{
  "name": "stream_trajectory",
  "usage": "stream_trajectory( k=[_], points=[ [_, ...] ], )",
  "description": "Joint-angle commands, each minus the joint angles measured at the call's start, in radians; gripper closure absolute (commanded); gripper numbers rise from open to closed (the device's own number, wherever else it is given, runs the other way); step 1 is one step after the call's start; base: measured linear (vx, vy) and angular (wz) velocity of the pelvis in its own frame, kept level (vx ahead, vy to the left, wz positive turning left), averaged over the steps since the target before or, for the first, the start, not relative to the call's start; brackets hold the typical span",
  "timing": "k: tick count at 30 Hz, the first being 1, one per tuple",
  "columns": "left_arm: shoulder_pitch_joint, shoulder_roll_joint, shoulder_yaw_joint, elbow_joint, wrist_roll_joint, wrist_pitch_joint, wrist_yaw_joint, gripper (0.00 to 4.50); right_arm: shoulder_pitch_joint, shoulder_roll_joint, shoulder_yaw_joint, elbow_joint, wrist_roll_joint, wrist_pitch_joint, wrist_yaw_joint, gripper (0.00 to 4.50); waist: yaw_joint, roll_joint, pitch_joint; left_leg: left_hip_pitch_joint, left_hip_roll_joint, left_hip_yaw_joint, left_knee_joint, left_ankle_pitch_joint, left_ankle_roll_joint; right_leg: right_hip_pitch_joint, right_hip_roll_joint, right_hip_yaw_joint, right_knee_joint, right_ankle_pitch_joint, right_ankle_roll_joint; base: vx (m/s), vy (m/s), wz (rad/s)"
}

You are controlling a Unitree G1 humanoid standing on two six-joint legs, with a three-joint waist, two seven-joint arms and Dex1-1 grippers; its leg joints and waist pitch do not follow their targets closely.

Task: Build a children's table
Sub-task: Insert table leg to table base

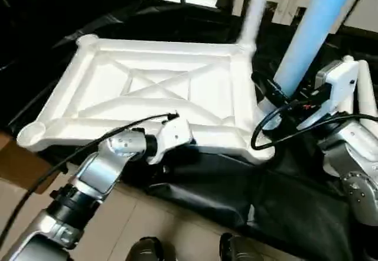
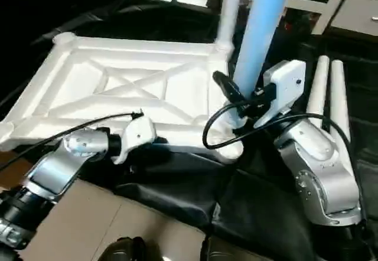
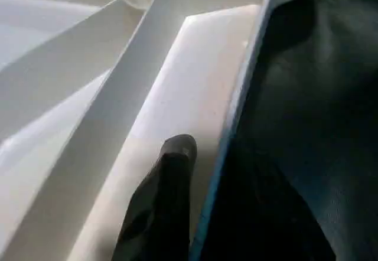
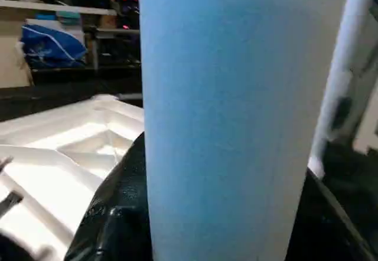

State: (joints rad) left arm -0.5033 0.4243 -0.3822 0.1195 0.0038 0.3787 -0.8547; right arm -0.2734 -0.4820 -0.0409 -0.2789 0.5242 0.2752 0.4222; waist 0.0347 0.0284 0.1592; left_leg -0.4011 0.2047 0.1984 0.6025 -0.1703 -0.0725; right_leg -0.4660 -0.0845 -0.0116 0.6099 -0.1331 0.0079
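Left eye view: the tabletop is seen underside-up on the black-draped desk. Its near rim is clamped by the left pincer. An upright tube leg is gripped by the right pincer at the near right corner.

Probably a workshop: black-draped work table, cluttered shelves behind.

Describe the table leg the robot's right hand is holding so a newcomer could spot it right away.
Find the white tabletop lying ribs-up on the black cloth. At its near right corner the right hand grips a leg. It stands steeply upright and looks bluish; two spare white legs lie further right.
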Motion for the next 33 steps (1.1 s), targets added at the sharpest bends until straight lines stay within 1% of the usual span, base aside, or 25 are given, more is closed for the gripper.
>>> stream_trajectory(
  k=[1, 2, 3, 4, 5, 6, 7, 8, 9, 10, 11, 12, 13, 14, 15, 16, 18, 19, 20, 21, 22, 25, 27, 28, 33],
  points=[
    [0.033, 0.002, 0.055, 0.020, -0.021, 0.074, 0.070, 3.74, 0.006, 0.003, -0.027, -0.002, 0.021, 0.015, 0.006, 2.70, -0.002, -0.024, -0.086, 0.004, -0.006, -0.007, -0.070, -0.198, 0.046, 0.076, -0.022, 0.015, -0.075, -0.327, -0.166, 0.000, 0.000, 0.00],
    [0.040, 0.003, 0.066, -0.007, -0.047, 0.084, 0.056, 3.74, 0.001, 0.003, -0.028, -0.007, 0.026, 0.024, 0.006, 2.70, -0.005, -0.030, -0.087, 0.001, -0.007, -0.009, -0.070, -0.196, 0.046, 0.078, -0.021, 0.013, -0.076, -0.338, -0.157, 0.000, 0.000, 0.00],
    [0.055, 0.011, 0.070, -0.060, -0.080, 0.070, 0.016, 3.74, -0.009, 0.007, -0.032, -0.013, 0.032, 0.040, 0.009, 2.70, -0.007, -0.032, -0.085, -0.004, -0.010, -0.012, -0.072, -0.191, 0.045, 0.081, -0.024, 0.010, -0.075, -0.369, -0.137, 0.000, 0.000, 0.00],
    [0.066, 0.027, 0.061, -0.103, -0.099, 0.047, -0.028, 3.74, -0.023, 0.010, -0.031, -0.013, 0.034, 0.049, 0.008, 2.70, -0.011, -0.032, -0.086, -0.002, -0.008, -0.012, -0.072, -0.191, 0.047, 0.076, -0.025, 0.011, -0.080, -0.391, -0.125, 0.000, 0.000, 0.00],
    [0.067, 0.030, 0.059, -0.107, -0.100, 0.043, -0.033, 3.74, -0.025, 0.011, -0.031, -0.012, 0.034, 0.048, 0.008, 2.70, -0.011, -0.029, -0.087, 0.002, -0.007, -0.012, -0.071, -0.192, 0.049, 0.072, -0.024, 0.012, -0.080, -0.391, -0.124, 0.000, 0.000, 0.00],
    [0.074, 0.040, 0.048, -0.123, -0.102, -0.003, -0.068, 3.76, -0.035, 0.015, -0.027, -0.004, 0.031, 0.045, 0.013, 2.70, -0.011, -0.026, -0.085, 0.007, -0.005, -0.010, -0.071, -0.193, 0.054, 0.065, -0.022, 0.013, -0.082, -0.382, -0.126, 0.000, 0.000, 0.00],
    [0.080, 0.046, 0.045, -0.132, -0.105, -0.011, -0.086, 3.77, -0.038, 0.020, -0.023, 0.001, 0.026, 0.040, 0.013, 2.70, -0.009, -0.019, -0.086, 0.016, -0.003, -0.006, -0.068, -0.177, 0.068, 0.059, -0.018, 0.017, -0.080, -0.319, -0.146, 0.000, 0.000, 0.00],
    [0.078, 0.052, 0.041, -0.131, -0.097, -0.017, -0.098, 3.78, -0.042, 0.025, -0.017, 0.012, 0.019, 0.033, 0.016, 2.70, -0.009, -0.011, -0.078, 0.017, -0.001, -0.005, -0.070, -0.174, 0.072, 0.053, -0.016, 0.019, -0.080, -0.297, -0.155, 0.000, 0.000, 0.00],
    [0.074, 0.053, 0.038, -0.123, -0.091, -0.019, -0.104, 3.78, -0.047, 0.029, -0.013, 0.027, 0.012, 0.026, 0.020, 2.70, -0.007, -0.011, -0.069, 0.017, 0.000, -0.003, -0.073, -0.181, 0.075, 0.050, -0.013, 0.018, -0.081, -0.280, -0.168, 0.000, 0.000, 0.00],
    [0.080, 0.052, 0.033, -0.122, -0.078, -0.019, -0.096, 3.43, -0.031, 0.023, -0.006, 0.027, -0.007, 0.019, 0.018, 2.70, -0.005, -0.013, -0.070, 0.016, 0.000, -0.003, -0.073, -0.182, 0.072, 0.054, -0.013, 0.018, -0.079, -0.274, -0.172, 0.000, 0.000, 0.00],
    [0.080, 0.056, 0.028, -0.129, -0.076, -0.020, -0.099, 3.08, -0.025, 0.022, -0.008, 0.016, -0.003, 0.028, 0.012, 2.70, 0.005, -0.021, -0.071, 0.025, 0.004, -0.001, -0.073, -0.185, 0.071, 0.048, -0.014, 0.021, -0.077, -0.269, -0.174, 0.000, 0.000, 0.00],
    [0.078, 0.053, 0.037, -0.145, -0.099, 0.011, -0.106, 3.08, -0.019, 0.025, -0.017, -0.005, 0.025, 0.050, 0.005, 2.70, 0.005, -0.026, -0.076, 0.028, 0.004, 0.002, -0.072, -0.181, 0.073, 0.051, -0.012, 0.023, -0.076, -0.260, -0.179, 0.000, 0.000, 0.00],
    [0.075, 0.050, 0.045, -0.156, -0.117, 0.035, -0.111, 3.08, -0.019, 0.029, -0.023, -0.017, 0.046, 0.064, 0.002, 2.70, 0.007, -0.023, -0.069, 0.022, 0.003, 0.000, -0.075, -0.171, 0.072, 0.054, -0.014, 0.022, -0.072, -0.250, -0.186, 0.000, 0.000, 0.00],
    [0.071, 0.046, 0.054, -0.164, -0.126, 0.035, -0.105, 2.94, -0.018, 0.023, -0.023, -0.015, 0.038, 0.066, 0.013, 2.70, 0.008, -0.017, -0.062, 0.020, 0.003, -0.001, -0.077, -0.172, 0.069, 0.051, -0.015, 0.022, -0.071, -0.246, -0.188, 0.000, 0.000, 0.00],
    [0.069, 0.047, 0.053, -0.164, -0.121, 0.029, -0.103, 2.76, -0.017, 0.020, -0.022, -0.012, 0.033, 0.065, 0.016, 2.70, 0.006, -0.019, -0.066, 0.021, 0.005, -0.002, -0.077, -0.173, 0.066, 0.054, -0.014, 0.020, -0.071, -0.232, -0.192, 0.000, 0.000, 0.00],
    [0.062, 0.049, 0.046, -0.156, -0.099, -0.004, -0.092, 2.65, -0.016, 0.014, -0.024, -0.003, 0.019, 0.062, 0.027, 2.70, 0.006, -0.021, -0.063, 0.018, 0.004, -0.003, -0.078, -0.167, 0.068, 0.055, -0.014, 0.019, -0.071, -0.210, -0.192, 0.000, 0.000, 0.00],
    [0.052, 0.041, 0.049, -0.146, -0.092, -0.021, -0.087, 2.60, -0.015, 0.014, -0.028, -0.001, 0.018, 0.065, 0.031, 2.70, 0.004, -0.023, -0.066, 0.018, 0.002, -0.002, -0.077, -0.150, 0.075, 0.060, -0.016, 0.019, -0.068, -0.174, -0.194, 0.000, 0.000, 0.00],
    [0.045, 0.035, 0.053, -0.139, -0.091, -0.029, -0.091, 2.60, -0.013, 0.015, -0.030, -0.005, 0.017, 0.066, 0.031, 2.70, 0.004, -0.018, -0.066, 0.018, 0.002, -0.002, -0.077, -0.141, 0.078, 0.061, -0.017, 0.020, -0.068, -0.161, -0.199, 0.000, 0.000, 0.00],
    [0.039, 0.032, 0.057, -0.133, -0.092, -0.035, -0.096, 2.60, -0.012, 0.015, -0.030, -0.008, 0.016, 0.067, 0.031, 2.70, 0.002, -0.021, -0.065, 0.017, 0.002, -0.001, -0.077, -0.141, 0.080, 0.062, -0.016, 0.020, -0.070, -0.160, -0.199, 0.000, 0.000, 0.00],
    [0.035, 0.031, 0.059, -0.131, -0.095, -0.032, -0.101, 2.60, -0.010, 0.016, -0.030, -0.012, 0.015, 0.068, 0.030, 2.70, 0.003, -0.017, -0.066, 0.018, 0.002, -0.001, -0.077, -0.136, 0.080, 0.063, -0.018, 0.020, -0.069, -0.152, -0.205, 0.000, 0.000, 0.00],
    [0.030, 0.032, 0.059, -0.129, -0.098, -0.030, -0.105, 2.60, -0.008, 0.015, -0.029, -0.016, 0.016, 0.069, 0.028, 2.70, 0.003, -0.019, -0.066, 0.018, 0.001, 0.000, -0.078, -0.135, 0.080, 0.064, -0.017, 0.020, -0.070, -0.150, -0.206, 0.000, 0.000, 0.00],
    [0.012, 0.052, 0.044, -0.102, -0.090, -0.043, -0.125, 2.60, 0.000, 0.014, -0.032, -0.032, 0.015, 0.075, 0.021, 2.70, 0.003, -0.011, -0.065, 0.019, 0.001, -0.001, -0.079, -0.129, 0.077, 0.065, -0.016, 0.019, -0.068, -0.132, -0.217, 0.000, 0.000, 0.00],
    [0.008, 0.069, 0.030, -0.086, -0.078, -0.060, -0.143, 2.60, 0.005, 0.016, -0.036, -0.040, 0.013, 0.078, 0.019, 2.70, 0.002, -0.013, -0.065, 0.018, 0.001, -0.002, -0.080, -0.128, 0.075, 0.068, -0.016, 0.019, -0.068, -0.129, -0.214, 0.000, 0.000, 0.00],
    [0.009, 0.081, 0.022, -0.080, -0.070, -0.064, -0.158, 2.60, 0.009, 0.015, -0.038, -0.045, 0.012, 0.079, 0.018, 2.70, 0.001, -0.010, -0.065, 0.020, 0.003, -0.003, -0.081, -0.131, 0.072, 0.068, -0.017, 0.020, -0.068, -0.124, -0.219, 0.000, 0.000, 0.00],
    [0.018, 0.113, 0.018, -0.091, -0.084, -0.042, -0.211, 2.60, 0.022, 0.010, -0.045, -0.063, 0.012, 0.083, 0.015, 2.70, -0.001, -0.008, -0.060, 0.023, 0.004, -0.001, -0.084, -0.160, 0.056, 0.066, -0.017, 0.020, -0.071, -0.144, -0.226, 0.000, 0.000, 0.00]
  ],
)
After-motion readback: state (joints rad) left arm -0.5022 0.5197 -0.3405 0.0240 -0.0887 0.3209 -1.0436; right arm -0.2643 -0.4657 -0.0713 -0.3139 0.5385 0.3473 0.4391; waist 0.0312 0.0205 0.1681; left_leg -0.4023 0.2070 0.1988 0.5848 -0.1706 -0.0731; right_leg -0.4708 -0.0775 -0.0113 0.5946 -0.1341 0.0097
